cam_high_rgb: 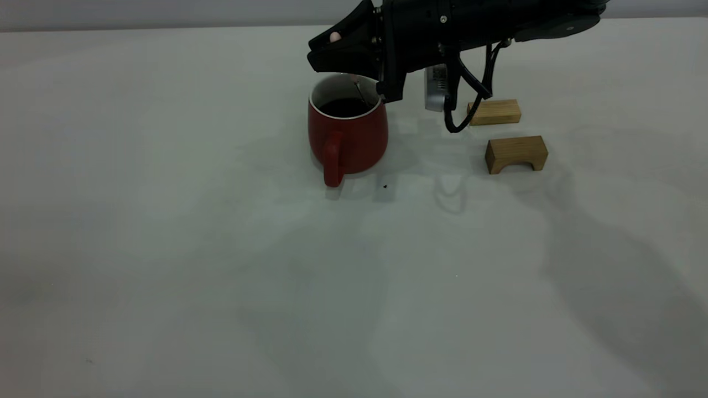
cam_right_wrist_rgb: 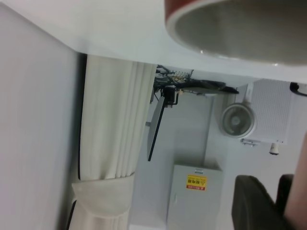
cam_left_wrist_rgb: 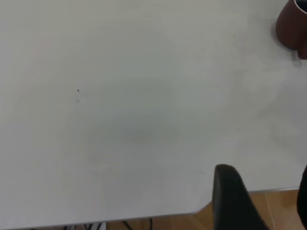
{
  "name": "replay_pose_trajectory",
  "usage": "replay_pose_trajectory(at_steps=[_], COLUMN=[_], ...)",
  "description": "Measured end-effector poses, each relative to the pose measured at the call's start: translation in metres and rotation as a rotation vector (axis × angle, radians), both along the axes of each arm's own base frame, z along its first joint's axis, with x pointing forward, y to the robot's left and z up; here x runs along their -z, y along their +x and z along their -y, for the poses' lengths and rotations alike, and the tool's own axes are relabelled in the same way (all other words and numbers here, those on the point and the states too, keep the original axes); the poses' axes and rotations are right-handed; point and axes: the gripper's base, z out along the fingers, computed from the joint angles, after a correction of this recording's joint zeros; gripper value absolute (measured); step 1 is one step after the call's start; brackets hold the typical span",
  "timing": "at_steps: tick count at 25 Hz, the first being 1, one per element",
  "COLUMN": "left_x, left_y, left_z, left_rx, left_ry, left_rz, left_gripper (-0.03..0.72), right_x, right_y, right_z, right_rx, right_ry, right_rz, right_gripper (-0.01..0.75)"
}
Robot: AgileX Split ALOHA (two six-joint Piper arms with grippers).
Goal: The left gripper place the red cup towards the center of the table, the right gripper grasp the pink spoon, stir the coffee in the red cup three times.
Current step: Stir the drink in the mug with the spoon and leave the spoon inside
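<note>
From outside, my right gripper [cam_high_rgb: 332,55] hangs just above the far rim of the cup [cam_high_rgb: 347,135], pinched on the spoon [cam_high_rgb: 362,93]: the pink handle tip peeks out at the top of my fingers, and the grey stem slants down past the white rim into the coffee [cam_high_rgb: 345,106]. I hold it steep and high so, I judge, the bowl can sweep the liquid without my fingers touching the rim. The cup stands upright on the table [cam_high_rgb: 166,249], handle turned toward the camera, out of the stem's way. Two wooden blocks [cam_high_rgb: 517,153] lie to the cup's right, well apart from it, beneath my arm.

From my left wrist, the cup [cam_left_wrist_rgb: 291,26] shows far off at the frame's edge; the left gripper [cam_left_wrist_rgb: 261,203] is drawn back near the table's edge, well apart from the cup, leaving room to stir. One dark finger shows, with a sliver of the other at the right edge, so it is partly spread.

From my right wrist, the cup's rim [cam_right_wrist_rgb: 225,40] is very close, with a dark finger [cam_right_wrist_rgb: 254,201] near it; the spoon is not clear here.
</note>
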Motion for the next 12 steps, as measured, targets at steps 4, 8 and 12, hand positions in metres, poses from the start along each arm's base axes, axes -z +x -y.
replay_pose_trajectory(at_steps=[4, 8, 12], left_x=[0.000, 0.000, 0.000], left_y=[0.000, 0.000, 0.000], left_z=[0.000, 0.000, 0.000], left_rx=[0.000, 0.000, 0.000], left_ry=[0.000, 0.000, 0.000], left_rz=[0.000, 0.000, 0.000], left_gripper=[0.407, 0.407, 0.407], right_x=[0.004, 0.013, 0.013], right_y=[0.000, 0.007, 0.015], right_z=[-0.013, -0.017, -0.004], right_rx=[-0.062, -0.084, -0.075], right_ry=[0.063, 0.084, 0.069], right_rz=[0.010, 0.042, 0.117], right_gripper=[0.119, 0.119, 0.119])
